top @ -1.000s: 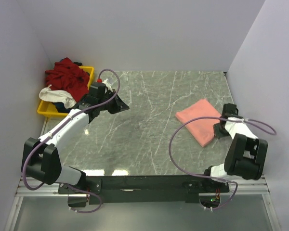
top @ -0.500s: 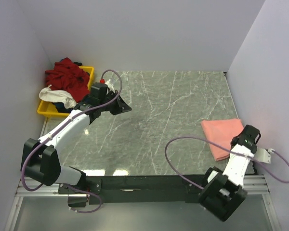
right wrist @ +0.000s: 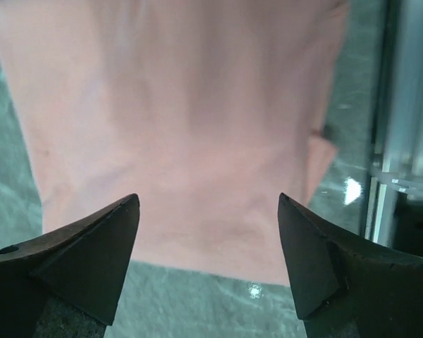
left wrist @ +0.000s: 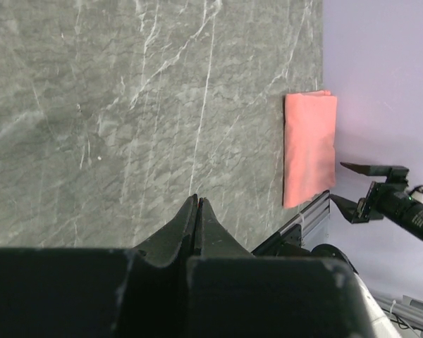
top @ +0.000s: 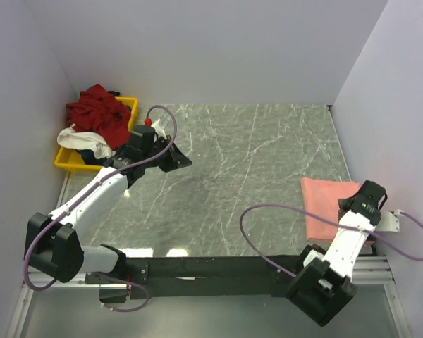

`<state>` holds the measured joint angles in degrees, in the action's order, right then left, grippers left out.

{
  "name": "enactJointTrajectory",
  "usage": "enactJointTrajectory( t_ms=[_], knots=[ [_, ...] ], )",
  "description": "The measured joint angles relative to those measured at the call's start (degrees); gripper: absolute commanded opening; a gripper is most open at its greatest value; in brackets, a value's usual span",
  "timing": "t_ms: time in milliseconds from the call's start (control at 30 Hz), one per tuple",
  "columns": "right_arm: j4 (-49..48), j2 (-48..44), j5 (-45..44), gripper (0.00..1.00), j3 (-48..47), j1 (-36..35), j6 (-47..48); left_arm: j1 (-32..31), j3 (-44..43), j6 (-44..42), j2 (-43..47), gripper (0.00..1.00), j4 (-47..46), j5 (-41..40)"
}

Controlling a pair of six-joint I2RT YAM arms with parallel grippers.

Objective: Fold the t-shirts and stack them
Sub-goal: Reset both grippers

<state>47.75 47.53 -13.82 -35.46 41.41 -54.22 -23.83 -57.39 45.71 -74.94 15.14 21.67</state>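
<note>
A folded salmon-pink t-shirt (top: 323,205) lies flat at the table's near right edge, also seen in the left wrist view (left wrist: 309,148). My right gripper (top: 349,203) hovers just above its near end, open; the cloth's edge (right wrist: 176,120) shows between the spread fingertips (right wrist: 106,239), and nothing is held (right wrist: 208,201). A dark red t-shirt (top: 97,116) is heaped over a white one (top: 74,137) and a dark blue one (top: 93,151) at the far left. My left gripper (top: 182,159) is shut and empty above the bare table to the right of that heap (left wrist: 197,201).
The heap lies in a yellow tray (top: 130,105) at the far left corner. White walls enclose the table on the left, back and right. A metal rail (right wrist: 395,141) runs along the near edge next to the pink shirt. The right arm's purple cable (top: 268,218) loops over the table.
My right arm carried the pink shirt from the mid-right of the table to the near right edge, then opened and let go. The left arm shifted only slightly.
</note>
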Motion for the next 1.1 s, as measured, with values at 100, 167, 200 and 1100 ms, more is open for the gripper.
enactJointTrajectory(
  t_ms=[100, 167, 200, 1100],
  knots=[
    [-2.6, 4.2, 4.6, 0.85, -1.0, 0.0, 3.9, 0.0, 0.0, 0.0, 1.0, 0.01, 0.0, -0.1],
    [-5.2, 5.8, 9.5, 0.85, -0.9, -1.1, 6.6, 0.0, 0.0, 0.0, 1.4, 0.02, 0.0, -0.2],
    [-6.3, 6.2, 10.8, 0.86, -0.9, -2.3, 7.5, 0.0, 0.0, 0.0, 1.5, 0.02, 0.0, -0.2],
    [-32.2, 25.6, 7.5, 0.89, -15.4, -85.7, 8.1, 0.6, 16.4, -1.6, 20.6, 0.2, 1.9, -14.1]
  ],
)
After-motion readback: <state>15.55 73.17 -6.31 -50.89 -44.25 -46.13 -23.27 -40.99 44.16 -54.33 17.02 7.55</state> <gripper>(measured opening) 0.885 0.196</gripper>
